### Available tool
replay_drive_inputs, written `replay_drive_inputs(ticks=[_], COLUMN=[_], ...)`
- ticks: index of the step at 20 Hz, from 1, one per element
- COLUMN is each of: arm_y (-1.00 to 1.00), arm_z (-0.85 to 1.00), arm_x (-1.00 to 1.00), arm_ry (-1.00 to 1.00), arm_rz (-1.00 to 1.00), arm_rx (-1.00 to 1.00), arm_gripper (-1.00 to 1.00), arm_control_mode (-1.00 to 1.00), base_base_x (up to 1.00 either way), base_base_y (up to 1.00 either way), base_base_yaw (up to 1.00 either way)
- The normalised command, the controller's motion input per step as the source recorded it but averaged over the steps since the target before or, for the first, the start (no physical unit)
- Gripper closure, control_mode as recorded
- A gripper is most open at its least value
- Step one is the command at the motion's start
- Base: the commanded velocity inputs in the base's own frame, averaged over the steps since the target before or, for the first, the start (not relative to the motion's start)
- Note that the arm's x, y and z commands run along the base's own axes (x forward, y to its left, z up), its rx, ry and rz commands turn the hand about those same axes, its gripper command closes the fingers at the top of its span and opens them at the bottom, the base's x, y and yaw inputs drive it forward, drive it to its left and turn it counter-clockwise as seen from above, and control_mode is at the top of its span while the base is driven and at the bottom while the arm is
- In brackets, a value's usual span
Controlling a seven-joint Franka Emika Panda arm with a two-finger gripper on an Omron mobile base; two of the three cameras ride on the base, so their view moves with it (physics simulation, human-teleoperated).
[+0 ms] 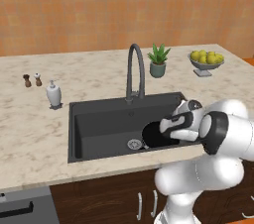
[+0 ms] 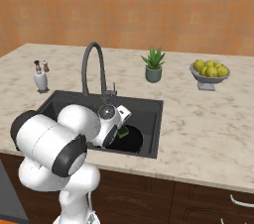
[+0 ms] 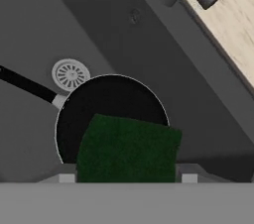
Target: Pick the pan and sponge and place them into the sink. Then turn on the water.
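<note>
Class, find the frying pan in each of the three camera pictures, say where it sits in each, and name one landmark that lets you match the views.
Left base view: the pan lies in the sink's right part, partly behind the robot's hand.
Right base view: the pan is at the basin's near right, beside the wrist.
Hand view: the pan is central, the sponge over it.
Shared landmark: the faucet, at the sink's back edge.
</note>
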Motion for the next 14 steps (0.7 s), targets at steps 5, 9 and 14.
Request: replay_drive_inputs(ticks=[5,9,14], arm_y=[0.00,-0.04,-0.22], arm_z=[-0.19,-0.18,-0.25], arm_x=[0.64,0.40,0.42], arm_ry=[0.25,0.25,0.14], arm_rz=[0.04,0.04,0.05], arm_rx=[0.00,0.04,0.10], arm_gripper=[1.00,1.00,1.00], arm_control_mode=[-1.00,-1.00,-1.00], base_base_x=[0.00,0.00,0.00], base_base_y=[0.00,0.00,0.00], base_base_yaw=[0.00,0.00,0.00])
